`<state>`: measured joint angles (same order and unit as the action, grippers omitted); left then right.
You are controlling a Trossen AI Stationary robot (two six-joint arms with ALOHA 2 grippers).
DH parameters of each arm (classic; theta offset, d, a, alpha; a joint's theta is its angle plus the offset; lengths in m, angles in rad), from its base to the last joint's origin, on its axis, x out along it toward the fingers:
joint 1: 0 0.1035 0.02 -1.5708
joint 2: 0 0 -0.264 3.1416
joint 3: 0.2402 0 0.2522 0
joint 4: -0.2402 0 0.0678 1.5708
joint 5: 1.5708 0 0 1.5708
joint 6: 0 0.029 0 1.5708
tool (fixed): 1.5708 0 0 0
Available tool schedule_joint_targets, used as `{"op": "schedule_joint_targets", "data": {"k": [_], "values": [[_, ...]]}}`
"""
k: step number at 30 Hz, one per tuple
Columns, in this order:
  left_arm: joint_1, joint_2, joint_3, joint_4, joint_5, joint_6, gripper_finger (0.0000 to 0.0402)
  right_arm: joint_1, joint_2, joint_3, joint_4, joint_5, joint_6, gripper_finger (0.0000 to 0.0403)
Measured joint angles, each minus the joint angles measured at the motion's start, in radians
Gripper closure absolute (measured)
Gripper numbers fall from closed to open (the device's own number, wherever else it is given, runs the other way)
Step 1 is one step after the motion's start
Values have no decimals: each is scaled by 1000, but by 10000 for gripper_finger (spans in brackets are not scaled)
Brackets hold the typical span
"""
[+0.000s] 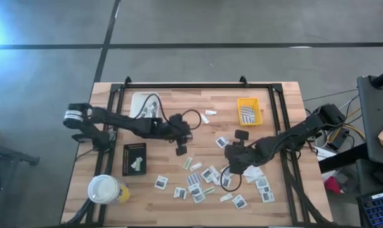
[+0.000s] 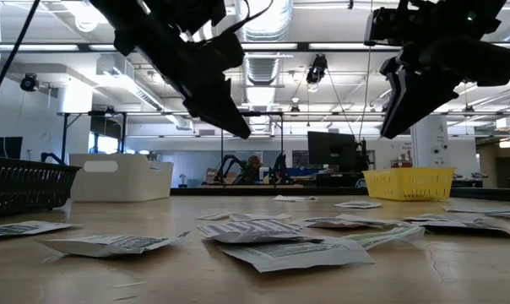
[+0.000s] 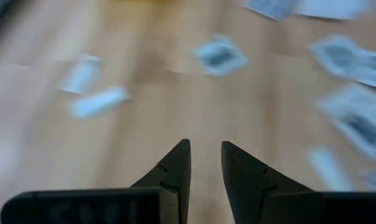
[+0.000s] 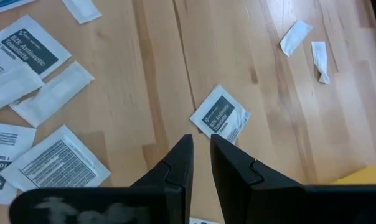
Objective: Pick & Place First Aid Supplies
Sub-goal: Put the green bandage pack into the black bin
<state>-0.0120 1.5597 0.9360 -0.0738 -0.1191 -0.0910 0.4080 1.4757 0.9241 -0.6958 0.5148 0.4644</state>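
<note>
White first aid packets [image 1: 207, 180] lie scattered over the table's [image 1: 286, 101] near half, mostly around its middle, with the left gripper [image 1: 181, 150] and right gripper [image 1: 227, 154] both raised above mid-table, fingers slightly apart, holding nothing.

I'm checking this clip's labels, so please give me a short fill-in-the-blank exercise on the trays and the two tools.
1. The tray holding striped strips at the far right of the table is coloured ____.
2. The black tray lies next to the ____ arm.
3. Both the left tool and the right tool carry ____.
4. The packets lie scattered on the bare ____ table top.

Missing words: yellow; left; nothing; wooden
</note>
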Motion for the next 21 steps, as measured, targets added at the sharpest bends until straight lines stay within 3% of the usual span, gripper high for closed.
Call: {"op": "schedule_joint_targets", "data": {"k": [4,11,21], "values": [[-44,0,0,-15,124,-24,319,0,0,-2,38,-1,-1,351],[-130,-1,-1,-43,130,-25,319,0,0,-30,217,-2,-79,351],[-154,111,-7,-43,124,-68,319,-12,0,-116,637,-2,-422,351]]}}
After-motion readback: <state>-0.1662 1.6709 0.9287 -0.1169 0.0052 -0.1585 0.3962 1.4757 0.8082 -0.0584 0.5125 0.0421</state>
